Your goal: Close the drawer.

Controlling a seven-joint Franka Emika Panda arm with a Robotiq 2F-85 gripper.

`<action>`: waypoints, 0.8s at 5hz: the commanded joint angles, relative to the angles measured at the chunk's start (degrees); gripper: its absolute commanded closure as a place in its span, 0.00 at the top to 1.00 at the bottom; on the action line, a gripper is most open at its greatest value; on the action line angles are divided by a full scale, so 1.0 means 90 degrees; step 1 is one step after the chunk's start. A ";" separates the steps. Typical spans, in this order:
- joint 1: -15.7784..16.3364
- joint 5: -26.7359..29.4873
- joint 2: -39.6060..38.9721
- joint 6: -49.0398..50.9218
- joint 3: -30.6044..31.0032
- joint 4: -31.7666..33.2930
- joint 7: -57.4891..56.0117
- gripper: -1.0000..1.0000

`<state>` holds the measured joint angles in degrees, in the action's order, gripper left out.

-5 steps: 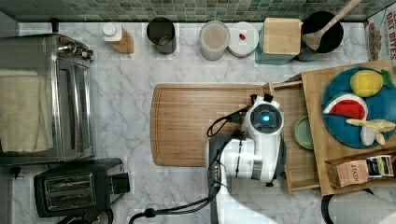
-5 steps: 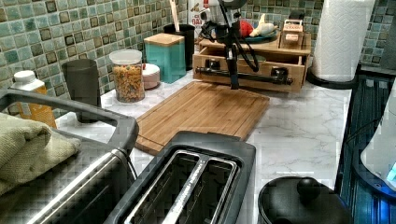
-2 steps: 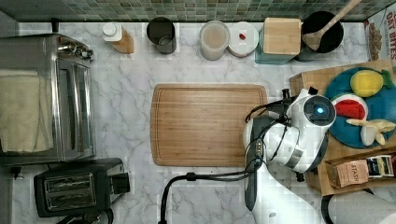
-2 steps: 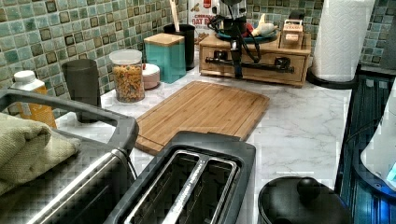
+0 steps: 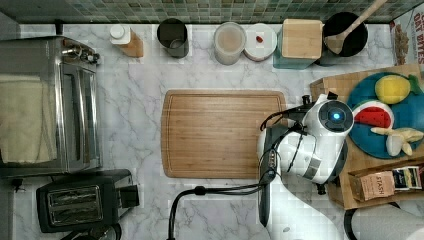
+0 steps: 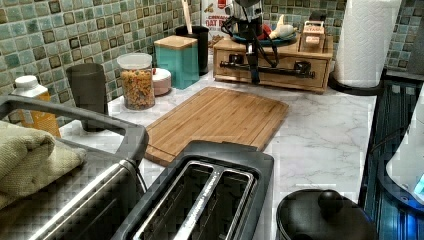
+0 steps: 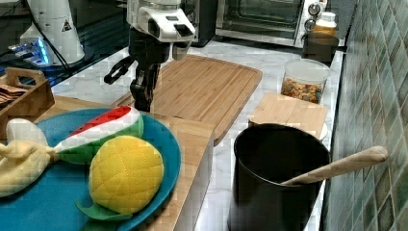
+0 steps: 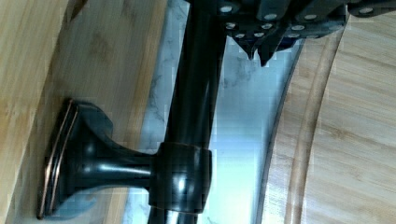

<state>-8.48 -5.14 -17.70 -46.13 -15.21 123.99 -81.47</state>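
Top view: the arm's white wrist hides the gripper [image 5: 300, 131] between the cutting board [image 5: 222, 132] and the wooden top [image 5: 330, 85]; left view: the drawer [image 6: 272, 67] sits flush, apparently shut; wrist view: fingertips [image 8: 261, 44] pinched together against the bar handle [image 8: 189, 107], pressing rather than grasping it

Overhead, two opposing sides, wrist close-up
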 commanded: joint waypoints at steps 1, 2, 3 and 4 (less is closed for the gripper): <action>-0.0394 -0.0301 0.0439 -0.0298 -0.0643 -0.0597 0.0427 0.00; -0.0402 -0.0304 0.0441 -0.0298 -0.0634 -0.0596 0.0431 0.00; -0.0631 -0.0392 0.0459 -0.0291 -0.0399 -0.0598 0.0489 0.00; -0.0423 -0.0312 0.0442 -0.0297 -0.0614 -0.0598 0.0437 0.00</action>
<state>-8.32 -6.58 -17.14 -46.33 -15.25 124.33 -81.41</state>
